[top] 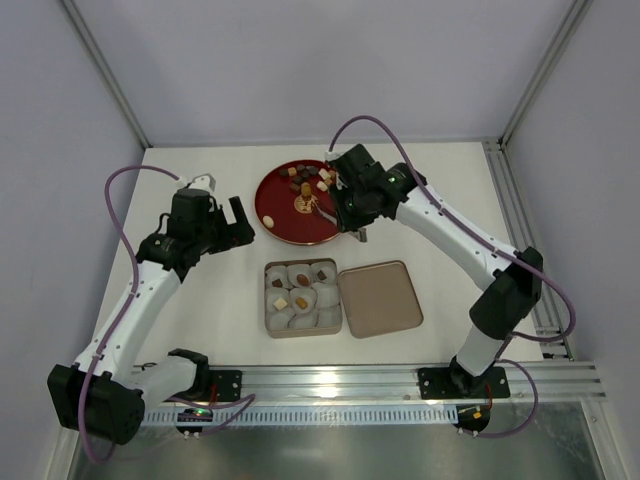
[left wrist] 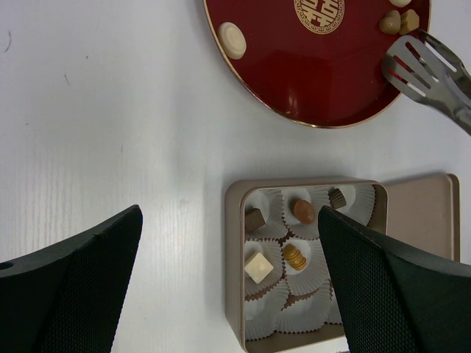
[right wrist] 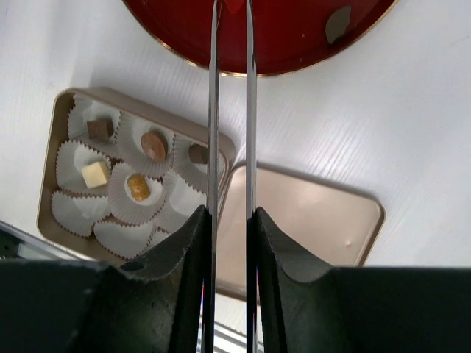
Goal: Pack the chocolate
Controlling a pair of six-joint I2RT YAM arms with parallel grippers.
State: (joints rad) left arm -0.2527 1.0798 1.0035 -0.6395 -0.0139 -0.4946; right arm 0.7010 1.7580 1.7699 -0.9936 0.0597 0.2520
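Several chocolates (top: 306, 179) lie at the far side of the red plate (top: 280, 222). The tan tin (top: 270, 327), lined with white paper cups, holds a few chocolates (top: 299, 279). In the left wrist view a cream round chocolate (left wrist: 232, 39) and tan ones (left wrist: 397, 20) lie on the plate (left wrist: 309, 81); the tin (left wrist: 233, 265) holds several chocolates (left wrist: 295, 256). My right gripper (top: 347, 203) (right wrist: 229, 213) is shut on metal tongs (right wrist: 213, 110) whose slightly parted blades reach over the plate (right wrist: 294, 44); the tongs' tip (left wrist: 423, 66) hovers well inside the plate's rim. My left gripper (top: 226, 226) (left wrist: 228, 213) is open and empty.
The tin's lid (top: 380, 298) lies flat right of the tin, also in the right wrist view (right wrist: 309, 220). An aluminium rail (top: 400, 378) runs along the near edge. Frame posts and walls enclose the white table (top: 200, 300).
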